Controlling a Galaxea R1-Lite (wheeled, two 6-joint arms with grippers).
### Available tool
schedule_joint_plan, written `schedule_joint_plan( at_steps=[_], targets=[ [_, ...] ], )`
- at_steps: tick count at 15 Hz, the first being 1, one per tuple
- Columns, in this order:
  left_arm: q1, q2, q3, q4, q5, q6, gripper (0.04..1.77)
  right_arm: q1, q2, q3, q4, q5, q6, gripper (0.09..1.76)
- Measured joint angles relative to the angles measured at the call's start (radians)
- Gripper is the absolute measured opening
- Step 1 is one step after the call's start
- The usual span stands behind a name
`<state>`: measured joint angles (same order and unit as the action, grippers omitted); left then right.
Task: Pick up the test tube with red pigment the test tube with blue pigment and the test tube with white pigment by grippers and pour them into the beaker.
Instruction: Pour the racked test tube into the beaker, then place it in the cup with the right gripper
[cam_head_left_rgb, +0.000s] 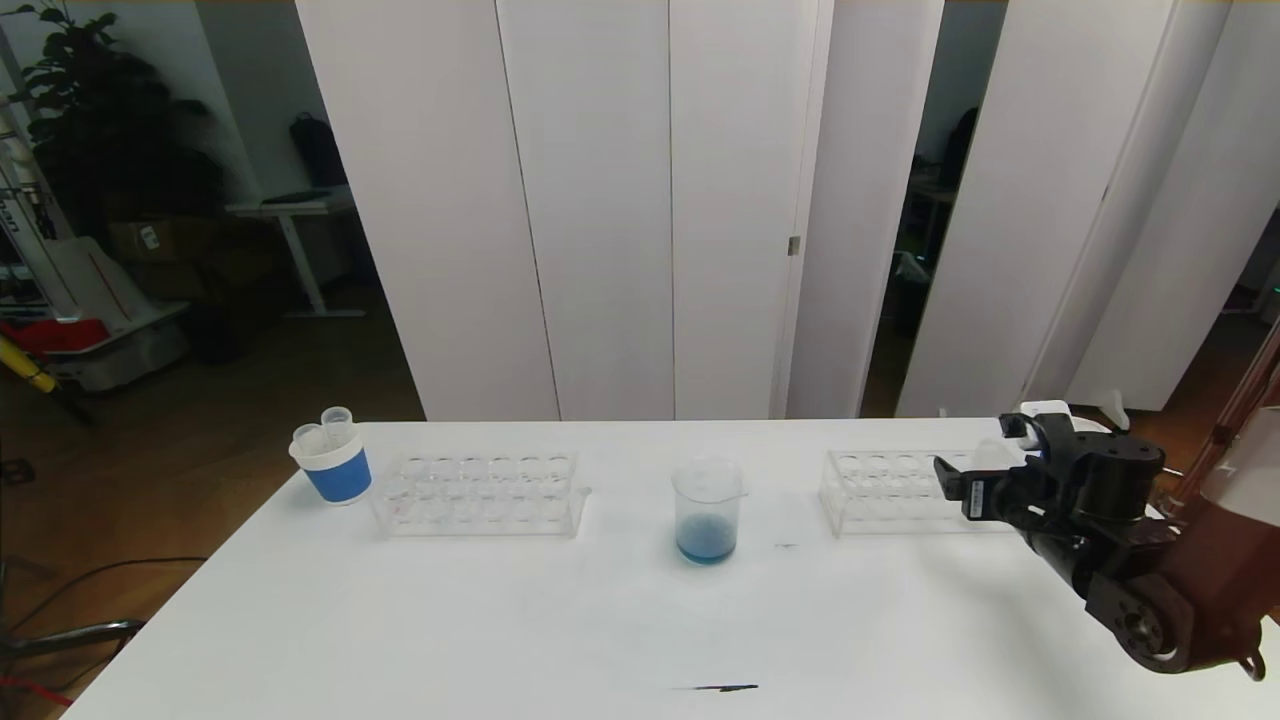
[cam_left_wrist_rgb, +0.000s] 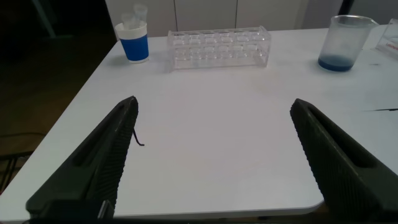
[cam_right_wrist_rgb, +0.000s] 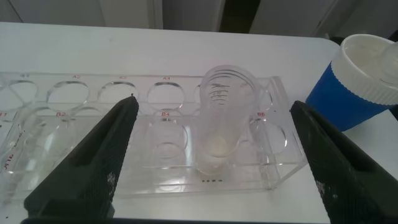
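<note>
White tabletop fills the nearer part of the scene, with pale folding panels and a dim room beyond its far edge. Nearest the robot, the left gripper is seen only in its own wrist view, over the bare near-left part of the table, its fingers spread wide with nothing between them; it is out of the head view.

At the right edge, the right gripper is held low over the right-hand rack, jaws fully apart and empty. Between and just beyond its fingers, the test tube with white pigment stands upright in a hole near the rack's end, its long axis vertical and its cream-coloured tip down in the rack. The coming grasp is judged to turn on this: the tube lies straight ahead of the open jaws, so a short advance would bracket it, and the right arm is plainly the nearer one.

Towards the table's middle, the beaker stands upright with blue pigment already at its bottom, well to the left of the right gripper. Further left, an empty-looking rack and a blue-banded paper cup holding spent tubes stand near the far-left corner.

A second cup beside the right rack is cut off in the wrist view and hidden by the arm in the head view. No red pigment can be made out.
</note>
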<state>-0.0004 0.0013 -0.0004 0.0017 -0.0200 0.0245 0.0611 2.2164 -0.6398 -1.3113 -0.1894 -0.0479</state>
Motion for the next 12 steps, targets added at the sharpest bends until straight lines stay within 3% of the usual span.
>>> schedule_joint_plan(
  at_steps=[5,6,7,9,10,12],
  targets=[
    [0.0,0.0,0.0,0.0,0.0,0.0,1.75,-0.003,0.03,-0.029,0.001,0.001,0.0,1.74],
    [0.0,0.0,0.0,0.0,0.0,0.0,1.75,-0.004,0.034,-0.034,0.001,0.001,0.0,1.63],
    [0.0,0.0,0.0,0.0,0.0,0.0,1.75,-0.004,0.037,-0.04,0.003,0.001,0.001,1.36],
    [0.0,0.0,0.0,0.0,0.0,0.0,1.75,-0.008,0.042,-0.055,0.009,0.0,0.003,0.53],
    [0.0,0.0,0.0,0.0,0.0,0.0,1.75,-0.009,0.043,-0.059,0.009,0.001,0.003,0.41],
    [-0.001,0.0,0.0,0.0,0.0,0.0,1.75,-0.01,0.046,-0.065,0.006,0.0,0.003,0.65]
  ],
)
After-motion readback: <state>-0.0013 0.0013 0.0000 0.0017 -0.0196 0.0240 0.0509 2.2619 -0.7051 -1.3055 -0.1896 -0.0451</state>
